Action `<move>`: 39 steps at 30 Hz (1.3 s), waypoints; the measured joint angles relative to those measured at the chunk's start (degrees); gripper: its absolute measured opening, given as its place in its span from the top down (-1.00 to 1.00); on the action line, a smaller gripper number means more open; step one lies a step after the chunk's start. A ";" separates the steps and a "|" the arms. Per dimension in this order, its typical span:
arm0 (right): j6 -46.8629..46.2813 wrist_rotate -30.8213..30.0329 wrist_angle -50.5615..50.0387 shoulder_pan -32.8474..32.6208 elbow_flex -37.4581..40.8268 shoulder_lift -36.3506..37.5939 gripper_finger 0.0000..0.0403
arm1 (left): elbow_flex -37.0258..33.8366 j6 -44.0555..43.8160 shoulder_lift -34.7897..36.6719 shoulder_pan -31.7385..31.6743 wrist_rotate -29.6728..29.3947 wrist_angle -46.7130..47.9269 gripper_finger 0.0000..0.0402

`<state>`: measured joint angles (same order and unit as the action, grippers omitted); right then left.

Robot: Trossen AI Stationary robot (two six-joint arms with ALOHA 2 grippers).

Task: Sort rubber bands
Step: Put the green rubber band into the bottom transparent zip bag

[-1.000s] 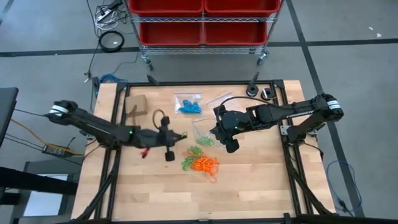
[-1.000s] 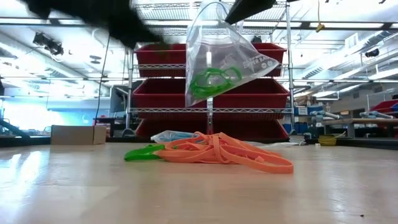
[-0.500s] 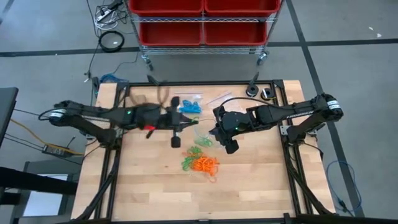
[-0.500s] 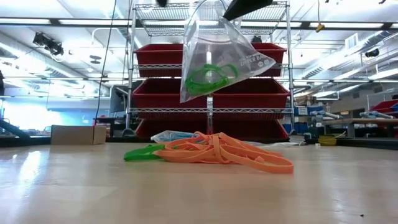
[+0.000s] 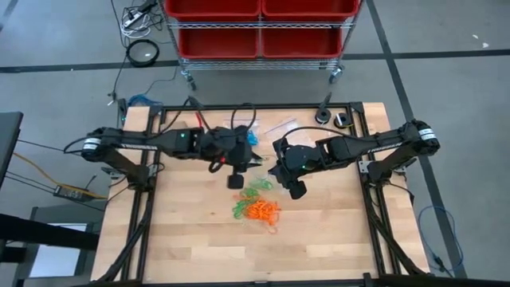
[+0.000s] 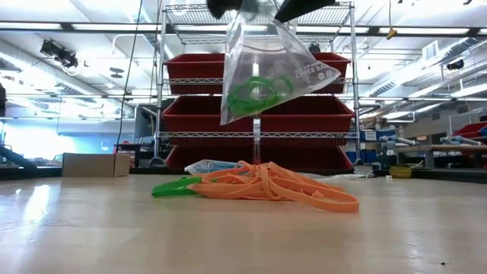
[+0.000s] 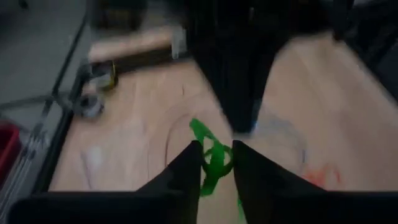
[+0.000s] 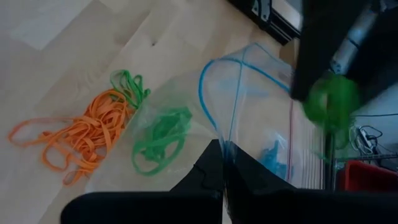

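Note:
A clear zip bag (image 6: 268,72) with green rubber bands (image 6: 259,95) inside hangs from my right gripper (image 8: 224,150), which is shut on its rim. My left gripper (image 7: 216,163) is above the bag's open mouth (image 8: 231,74), fingers apart, with one green rubber band (image 7: 213,158) between the fingertips. That band shows as a green blur (image 8: 333,102) in the right wrist view. Loose orange bands (image 5: 263,211) and green bands (image 5: 243,204) lie in a heap on the table below the bag. My left gripper has the green band (image 7: 213,158) in the gap between its fingertips; whether a finger touches it, I cannot tell. My right gripper pinches the bag's top edge (image 8: 227,138) by the blue zip strip between its two fingers. It comes from the table's right, slanting down. The bag hangs below it with its mouth open, clear of the table.
A second clear bag holding blue bands (image 5: 249,137) lies at the far side, partly under my left arm. A tan cardboard box (image 6: 95,164) stands at the far left. Behind the table is a wire rack with red bins (image 5: 259,24). Bare wood (image 5: 207,247) lies toward the near edge.
My left gripper has risen from well above the table left of the heap. It has gone toward the table's right and far edges, to the bag's mouth, and has tipped nearer to level. The bag has stayed hanging from my right gripper.

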<state>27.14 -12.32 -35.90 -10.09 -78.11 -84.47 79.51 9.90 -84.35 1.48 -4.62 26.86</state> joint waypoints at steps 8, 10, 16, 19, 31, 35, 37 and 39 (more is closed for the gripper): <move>0.19 -0.04 -0.13 0.02 0.00 0.00 1.00 | 4.18 -0.46 0.15 0.00 -1.86 8.09 0.21; 0.17 -0.02 -0.15 0.02 0.00 0.00 1.00 | 4.53 -0.44 0.15 0.02 -3.15 9.91 0.18; 0.13 -0.04 -0.22 0.02 0.00 0.00 1.00 | 4.89 -1.79 1.33 0.94 -5.59 16.89 0.16; 0.13 -0.02 -0.24 0.02 0.00 0.00 1.00 | 4.78 -3.92 2.11 2.73 -10.03 20.68 0.16; 0.26 0.02 -0.18 0.00 0.00 0.00 1.00 | -17.41 -18.20 4.59 18.04 -13.76 1.96 0.16; 0.56 0.04 -0.24 0.00 0.00 0.00 1.00 | -31.63 -23.83 4.52 21.44 -13.79 -19.04 0.19; 0.79 0.04 -0.15 0.00 0.00 0.00 1.00 | -38.37 -26.84 4.27 21.93 -13.81 -29.31 0.19; 0.98 0.07 -0.15 0.00 0.00 0.00 1.00 | -44.13 -29.79 3.32 22.03 -13.73 -37.75 0.20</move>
<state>28.12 -12.25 -36.05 -10.09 -78.11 -84.47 35.39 -19.88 -81.04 23.51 -18.35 -10.88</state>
